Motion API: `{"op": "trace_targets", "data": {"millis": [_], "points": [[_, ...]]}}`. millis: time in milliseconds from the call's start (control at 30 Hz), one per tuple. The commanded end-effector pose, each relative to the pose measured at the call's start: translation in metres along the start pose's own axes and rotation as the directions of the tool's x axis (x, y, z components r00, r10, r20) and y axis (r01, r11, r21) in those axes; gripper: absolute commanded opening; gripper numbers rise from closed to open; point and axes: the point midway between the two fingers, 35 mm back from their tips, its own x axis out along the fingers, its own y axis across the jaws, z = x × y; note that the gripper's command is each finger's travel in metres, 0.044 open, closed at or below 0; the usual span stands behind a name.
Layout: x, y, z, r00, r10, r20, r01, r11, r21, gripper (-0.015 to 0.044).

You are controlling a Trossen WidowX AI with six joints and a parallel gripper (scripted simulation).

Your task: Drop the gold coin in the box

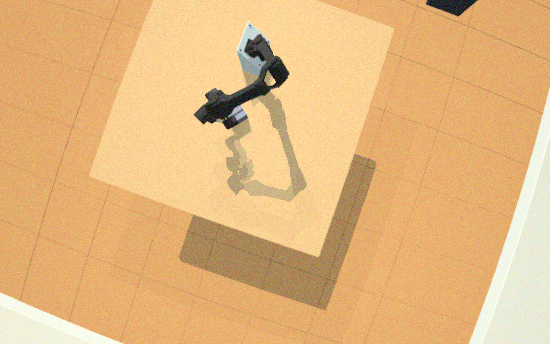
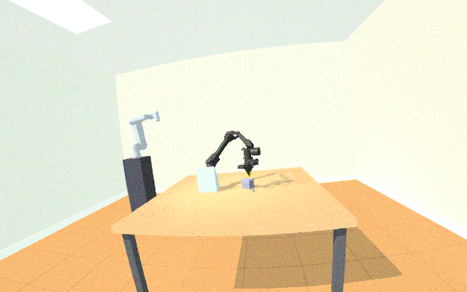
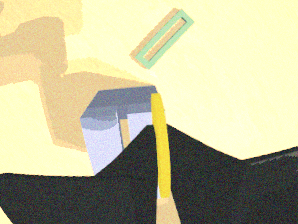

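Note:
My gripper (image 2: pixel 249 173) (image 3: pixel 156 132) is shut on the yellow coin (image 2: pixel 250 174) (image 3: pixel 161 145), seen edge-on and upright between the dark fingers in the wrist view. The box (image 1: pixel 240 114) (image 2: pixel 248 183) (image 3: pixel 101 137) shows grey-lilac below the coin. Its narrow slot (image 3: pixel 124 133) lies left of the coin in the wrist view and runs nearly parallel to the coin's edge; fingers hide its lower part. The coin overlaps the box's right side in that view. The green holder (image 2: pixel 254 190) (image 3: pixel 144 63) is empty and lies beyond the box, at a slant to the coin.
The arm's base stands by a pale blue block (image 1: pixel 251 64) (image 2: pixel 207 180) on the wooden table (image 1: pixel 165 130) (image 2: pixel 191 216). The arm casts shadows across the table. A grey robot arm (image 2: pixel 138 133) stands on a dark pedestal (image 2: pixel 140 182) behind the table's left side.

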Motion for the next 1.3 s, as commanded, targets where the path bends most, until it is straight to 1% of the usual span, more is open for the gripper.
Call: {"op": "trace_targets", "data": {"millis": [0,500,833,1267], "points": [[0.0,0.005,-0.01,1.0,0.006,-0.002,-0.006,1.0,0.002,0.0],[0.002,0.021,-0.043,1.0,0.008,-0.006,-0.008,1.0,0.003,0.0],[0.001,0.019,-0.038,1.0,0.003,-0.004,-0.003,1.0,0.0,0.0],[0.001,0.021,-0.046,1.0,0.003,-0.005,-0.003,1.0,0.006,0.0]]}}
